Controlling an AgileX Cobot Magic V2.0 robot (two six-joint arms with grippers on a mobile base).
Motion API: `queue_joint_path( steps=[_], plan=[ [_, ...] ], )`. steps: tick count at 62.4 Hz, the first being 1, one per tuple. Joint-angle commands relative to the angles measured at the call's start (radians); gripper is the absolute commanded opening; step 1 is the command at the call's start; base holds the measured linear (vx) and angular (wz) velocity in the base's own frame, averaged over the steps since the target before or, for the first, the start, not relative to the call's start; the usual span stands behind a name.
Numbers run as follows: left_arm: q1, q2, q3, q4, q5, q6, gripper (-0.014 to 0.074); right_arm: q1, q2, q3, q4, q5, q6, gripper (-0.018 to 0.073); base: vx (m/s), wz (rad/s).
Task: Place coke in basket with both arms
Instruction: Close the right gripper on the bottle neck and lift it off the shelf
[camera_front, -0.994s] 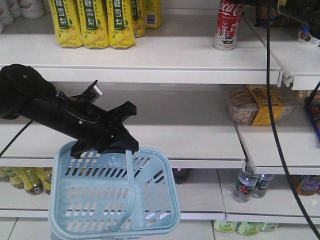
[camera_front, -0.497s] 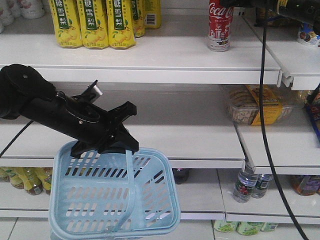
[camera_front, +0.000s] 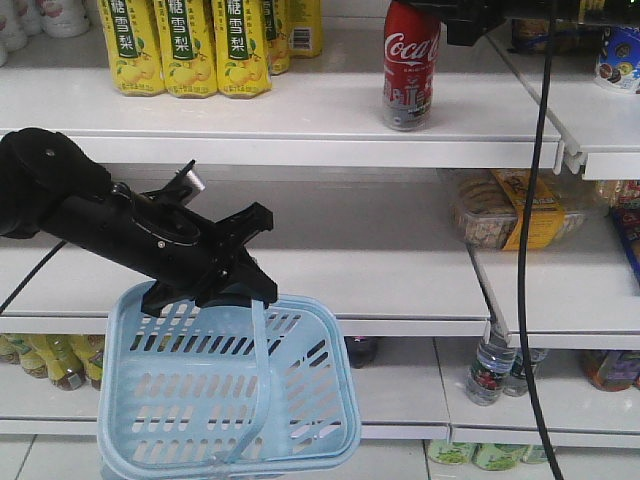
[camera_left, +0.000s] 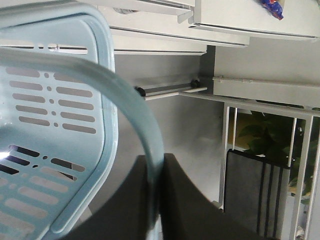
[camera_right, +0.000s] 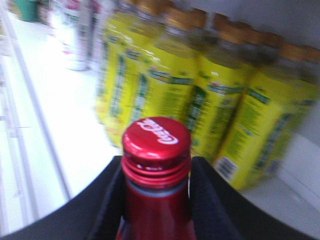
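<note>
Right end effector clamped on coke neck, bottle just over top shelf. Left end effector clamped on basket handle. Advise: clear shelf lip, hold upright, lower centred into basket.

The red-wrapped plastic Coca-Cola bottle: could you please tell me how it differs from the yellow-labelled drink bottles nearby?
The red-wrapped plastic Coca-Cola bottle has a red cap; the yellow-labelled drink bottles have orange caps. The Coca-Cola bottle is alone, its neck gripped by the right hand; the yellow-labelled bottles stand packed in rows, untouched. Both kinds are upright.
</note>
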Motion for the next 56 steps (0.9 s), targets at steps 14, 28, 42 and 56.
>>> queue_joint_path(
  steps=[14,28,42,56],
  plan=[
    [-0.006,-0.048,-0.028,-0.067,-0.001,0.0,-0.0005,-0.002,-0.174,-0.028,0.004,-0.132,0.084,-0.0005,0.0,0.0],
    [-0.006,-0.048,-0.028,-0.067,-0.001,0.0,-0.0005,-0.002,-0.205,-0.028,0.004,-0.3,0.141,-0.0003,0.0,0.0],
    [-0.006,-0.048,-0.028,-0.067,-0.001,0.0,-0.0005,-0.002,-0.247,0.094,0.004,-0.332,0.159,-0.0003,0.0,0.0],
    [-0.006,-0.048,-0.028,-0.067,-0.001,0.0,-0.0005,0.0,-0.326,0.414,0.005,-0.211,0.048,-0.0003,0.0,0.0]
  ],
)
